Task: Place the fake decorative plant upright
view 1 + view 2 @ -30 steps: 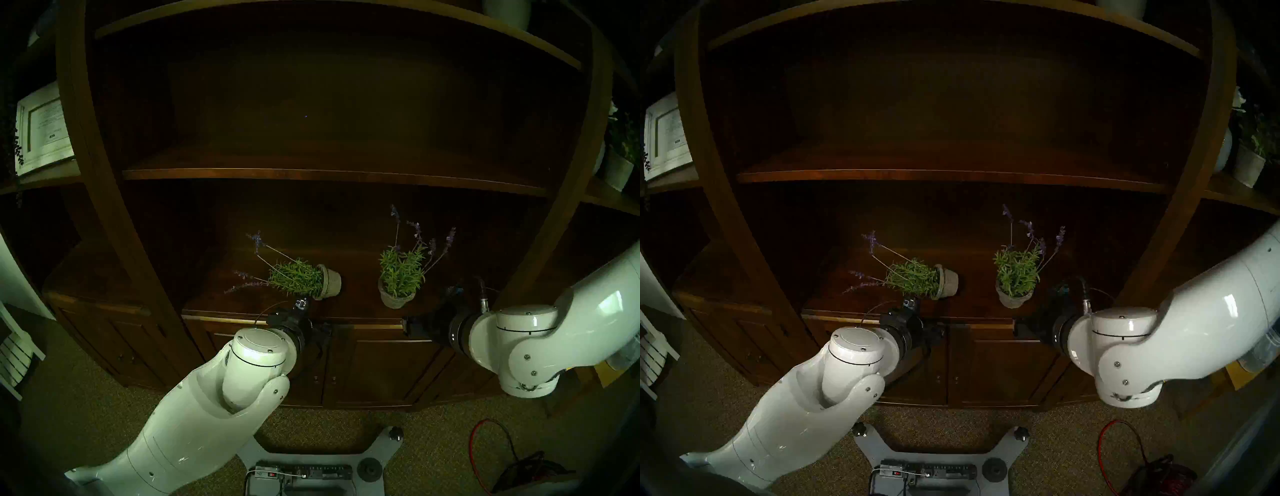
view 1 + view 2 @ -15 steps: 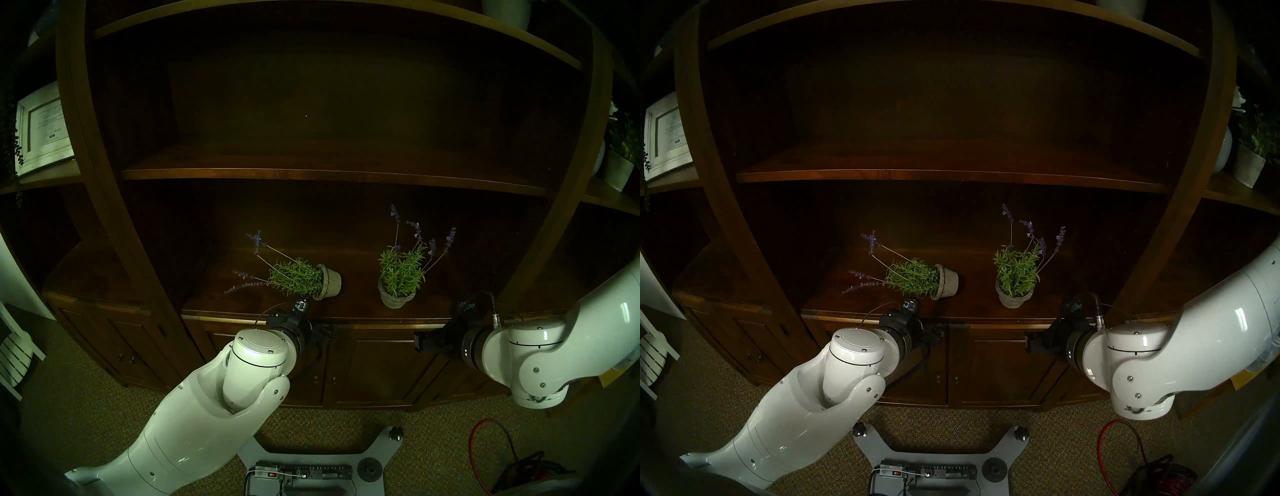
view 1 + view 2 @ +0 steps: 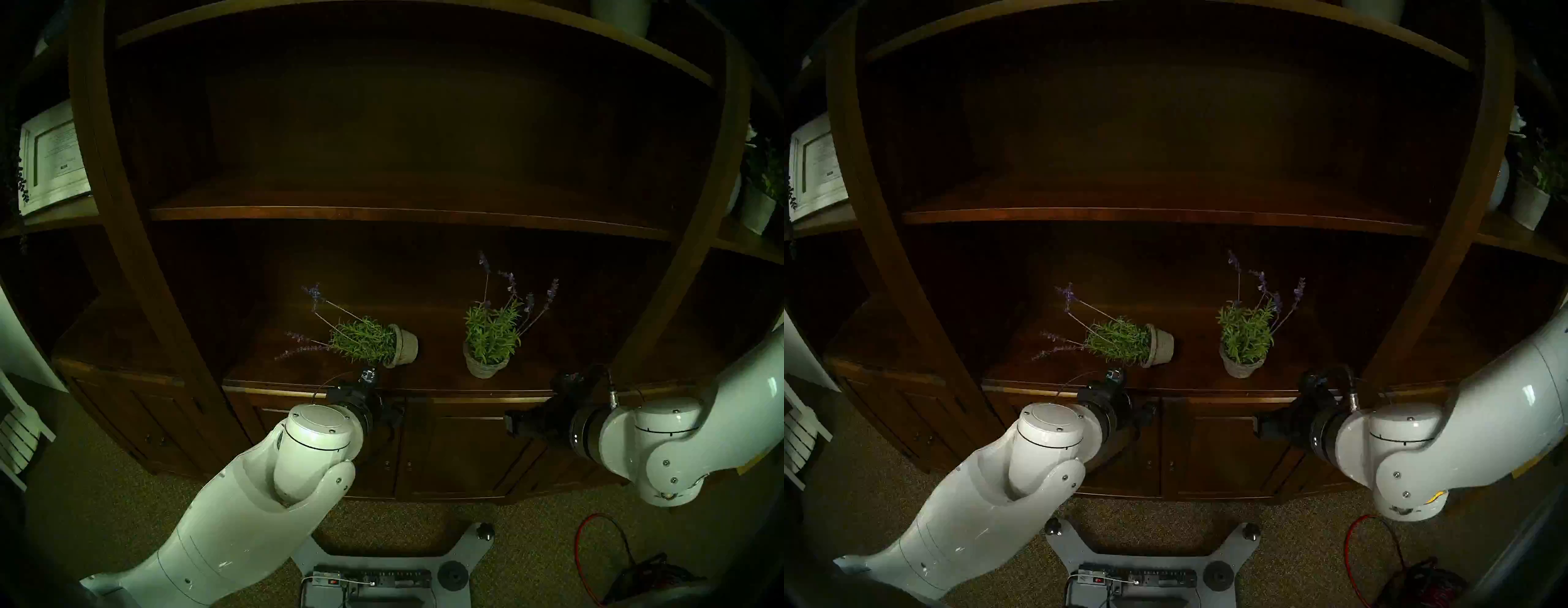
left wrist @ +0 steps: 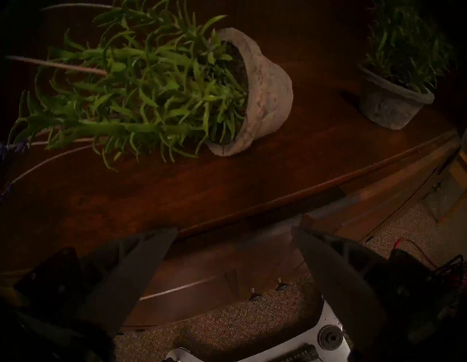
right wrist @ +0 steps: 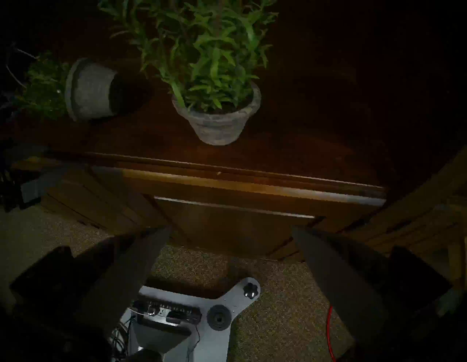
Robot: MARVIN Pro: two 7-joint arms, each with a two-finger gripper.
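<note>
Grey stone-look pot of tipped fake lavender plant [image 3: 401, 349] lies sideways on dark wooden shelf [image 3: 432, 378]; left hand [image 4: 235, 230] spread wide, empty, just short of it; right hand [image 5: 231, 231] spread wide, empty.

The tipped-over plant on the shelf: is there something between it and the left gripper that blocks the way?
Nothing visible blocks it. The left gripper is open, just short of the shelf front edge, and only bare wood lies between it and the tipped plant. The upright plant stands apart, off to the side.

Wooden shelf [image 3: 437, 378]: tipped plant [image 3: 373, 344], upright plant [image 3: 488, 344]
</note>
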